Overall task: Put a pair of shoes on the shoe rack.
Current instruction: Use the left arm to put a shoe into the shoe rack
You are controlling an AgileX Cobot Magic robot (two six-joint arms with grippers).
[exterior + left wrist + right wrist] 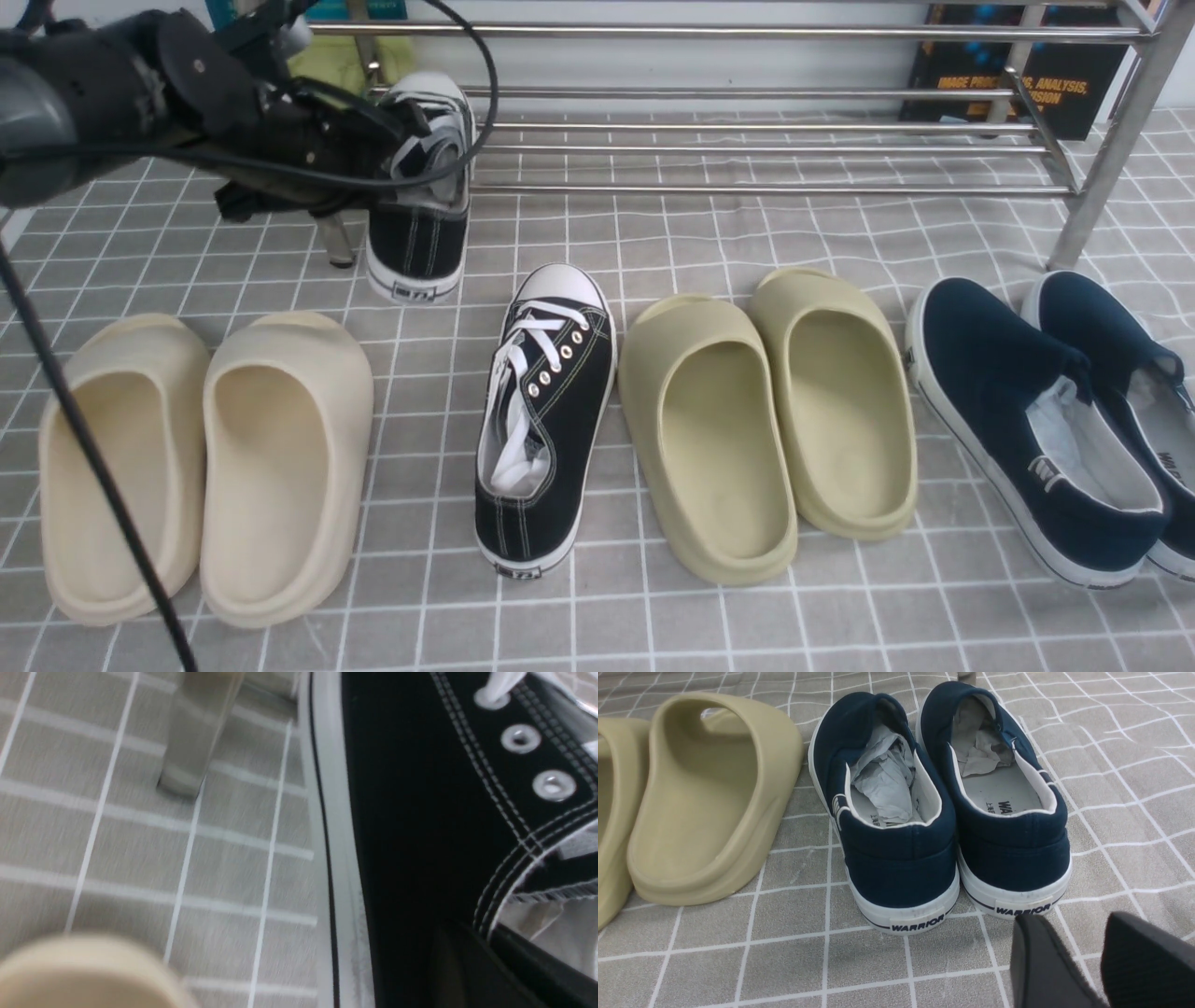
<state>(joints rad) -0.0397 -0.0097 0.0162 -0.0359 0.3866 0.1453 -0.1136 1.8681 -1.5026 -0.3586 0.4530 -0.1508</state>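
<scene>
One black canvas sneaker [420,233] with white laces hangs at the rack's left end, toe up against the lower bars and heel low toward me. My left gripper [425,140] is shut on its side wall at the opening; in the left wrist view the sneaker [411,812] fills the right half of the frame and the gripper [486,952] pinches the collar. The other sneaker [546,420] lies on the checked cloth in the middle. The steel shoe rack [747,121] spans the back. My right gripper [1078,933] is open with nothing between its fingers, behind the navy slip-ons' heels.
Beige slippers [205,467] lie at the front left, olive slippers [766,420] right of the middle sneaker, navy slip-ons [1055,429] at the right. A rack leg [196,732] stands beside the held sneaker. A dark book [1018,75] leans behind the rack.
</scene>
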